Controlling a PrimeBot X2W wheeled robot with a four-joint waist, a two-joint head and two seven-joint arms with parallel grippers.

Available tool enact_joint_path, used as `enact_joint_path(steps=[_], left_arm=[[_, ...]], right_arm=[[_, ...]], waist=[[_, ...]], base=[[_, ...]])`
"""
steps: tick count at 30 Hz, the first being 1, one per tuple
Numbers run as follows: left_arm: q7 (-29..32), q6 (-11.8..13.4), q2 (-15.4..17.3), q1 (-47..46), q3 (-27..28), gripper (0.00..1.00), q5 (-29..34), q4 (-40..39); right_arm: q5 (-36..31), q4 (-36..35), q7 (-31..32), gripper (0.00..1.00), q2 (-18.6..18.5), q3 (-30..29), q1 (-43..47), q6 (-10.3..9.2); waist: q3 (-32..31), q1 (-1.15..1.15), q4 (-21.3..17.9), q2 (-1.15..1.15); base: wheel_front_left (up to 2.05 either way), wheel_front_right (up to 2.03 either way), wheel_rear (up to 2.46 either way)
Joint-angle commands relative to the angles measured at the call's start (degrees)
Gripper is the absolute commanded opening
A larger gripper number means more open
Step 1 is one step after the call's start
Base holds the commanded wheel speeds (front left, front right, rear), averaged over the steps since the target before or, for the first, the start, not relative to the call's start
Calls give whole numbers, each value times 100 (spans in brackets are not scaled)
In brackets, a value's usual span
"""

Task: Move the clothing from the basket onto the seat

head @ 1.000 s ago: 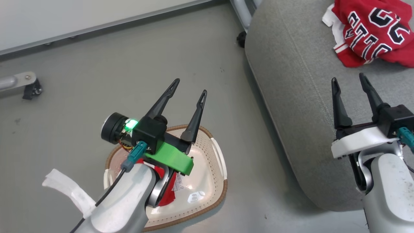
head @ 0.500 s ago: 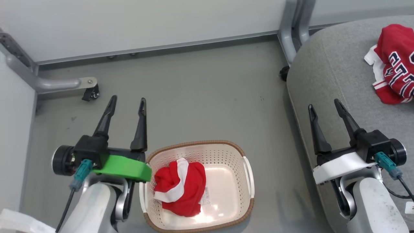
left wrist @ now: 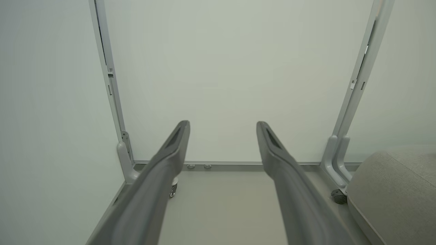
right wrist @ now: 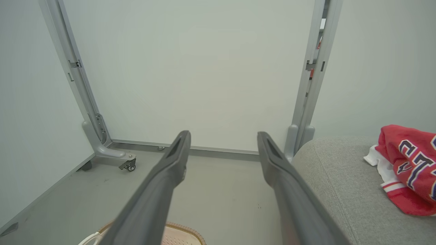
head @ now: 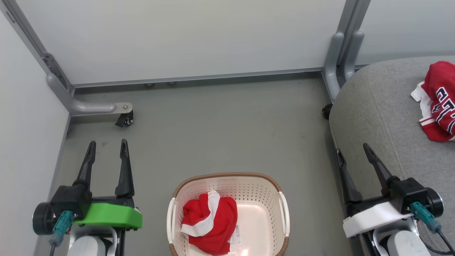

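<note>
Two empty grippers, fingers spread wide: my left gripper (head: 108,142) and right gripper (head: 351,148) flank the basket (head: 227,175), leaving it clear for a reach. A red jersey (head: 209,224) lies crumpled inside, between them and nearer me. A second jersey (head: 439,103) rests on the seat (head: 376,113) beyond the right one. Only the basket wall looks obstructive.

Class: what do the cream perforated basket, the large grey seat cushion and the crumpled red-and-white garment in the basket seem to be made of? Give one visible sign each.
Cream perforated basket: likely moulded plastic, glossy base; brown rim looks woven.
Large grey seat cushion: woven upholstery fabric, stitched seam.
Crumpled red-and-white garment: soft knit, probably synthetic; folds limply.
</note>
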Motion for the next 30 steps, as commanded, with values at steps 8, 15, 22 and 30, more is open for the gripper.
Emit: enact_joint_path(steps=[8, 15, 22, 30], left_arm=[[-2, -409, -170, 540, 459, 100, 275, -91], [-2, -578, -309, 654, 663, 100, 436, -34], [-2, -681, -414, 654, 796, 100, 591, 25], [-2, -766, -479, 623, 889, 100, 691, 75]], right_arm=[[199, -264, -15, 100, -12, 40, 546, -6], [312, -326, -15, 100, -11, 74, 796, -6], [364, -315, -15, 100, -11, 83, 863, -6], [340, -287, -15, 100, -12, 64, 833, -6]], waist=[[-236, 0, 92, 49], [-305, 0, 129, 49], [-319, 0, 86, 49], [-317, 0, 55, 49]], base=[[0, 0, 0], [0, 0, 0], [0, 0, 0], [0, 0, 0]])
